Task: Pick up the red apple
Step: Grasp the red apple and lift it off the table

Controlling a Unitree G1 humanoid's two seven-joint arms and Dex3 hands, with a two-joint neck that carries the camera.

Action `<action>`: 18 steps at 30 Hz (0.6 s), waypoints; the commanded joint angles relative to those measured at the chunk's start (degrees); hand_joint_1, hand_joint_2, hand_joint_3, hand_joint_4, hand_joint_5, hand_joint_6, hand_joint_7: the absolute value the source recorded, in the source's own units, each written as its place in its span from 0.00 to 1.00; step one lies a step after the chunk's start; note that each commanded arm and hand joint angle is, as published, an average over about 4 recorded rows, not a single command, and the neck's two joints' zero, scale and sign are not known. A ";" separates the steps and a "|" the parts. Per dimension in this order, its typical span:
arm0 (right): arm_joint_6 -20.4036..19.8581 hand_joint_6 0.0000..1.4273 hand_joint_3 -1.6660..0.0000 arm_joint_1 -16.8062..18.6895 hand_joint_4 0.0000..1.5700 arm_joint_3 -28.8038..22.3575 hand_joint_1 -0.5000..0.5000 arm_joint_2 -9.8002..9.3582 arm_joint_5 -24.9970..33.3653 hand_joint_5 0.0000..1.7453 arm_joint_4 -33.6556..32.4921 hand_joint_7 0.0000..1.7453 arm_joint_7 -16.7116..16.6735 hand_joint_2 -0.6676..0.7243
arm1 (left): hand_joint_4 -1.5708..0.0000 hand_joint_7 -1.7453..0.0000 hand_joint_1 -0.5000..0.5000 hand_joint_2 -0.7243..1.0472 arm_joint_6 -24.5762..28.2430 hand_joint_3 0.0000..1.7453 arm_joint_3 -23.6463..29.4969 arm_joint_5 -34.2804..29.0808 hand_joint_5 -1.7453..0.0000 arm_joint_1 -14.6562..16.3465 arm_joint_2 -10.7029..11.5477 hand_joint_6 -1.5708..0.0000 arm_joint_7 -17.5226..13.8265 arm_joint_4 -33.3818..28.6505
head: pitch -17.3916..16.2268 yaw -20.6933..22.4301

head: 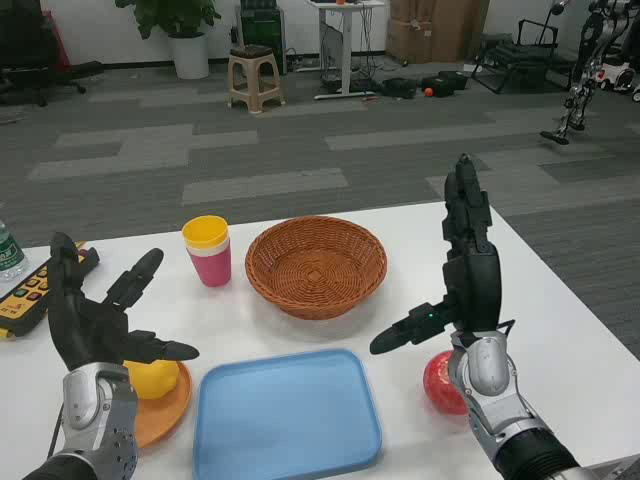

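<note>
A large room with grey carpet tiles, a plastic stool (255, 78) and a potted plant (180, 35) lies behind the white bench (560, 300). At the bench's left edge rest a bottle (10, 255) and a yellow-and-black controller (35, 290). The left hand (95, 325) hovers over the near left corner with its fingers (140, 272) spread, holding nothing, apparently just waiting; below it a yellow fruit (155, 378) sits on an orange plate (165, 410). Further right stand a yellow-and-pink stacked cup (207, 250), a blue tray (285, 415) along the near edge, and a wicker basket (316, 265) at the bench's middle. The right hand (465, 280) is raised, fingers (465, 205) pointing up and apart, thumb out sideways, gripping nothing. The red apple (443, 380) lies on the bench near the right edge, just beside the right wrist, partly hidden by it; this hand looks poised to come down on it.
</note>
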 commanded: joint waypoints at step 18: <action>-2.28 0.00 1.00 -5.94 0.00 3.11 0.04 4.01 -1.19 0.00 9.75 0.00 -1.39 0.86 | 1.00 1.00 0.04 0.03 -5.73 0.05 2.47 6.40 1.00 -1.13 1.76 1.00 3.70 -2.43 | 2.79 -0.50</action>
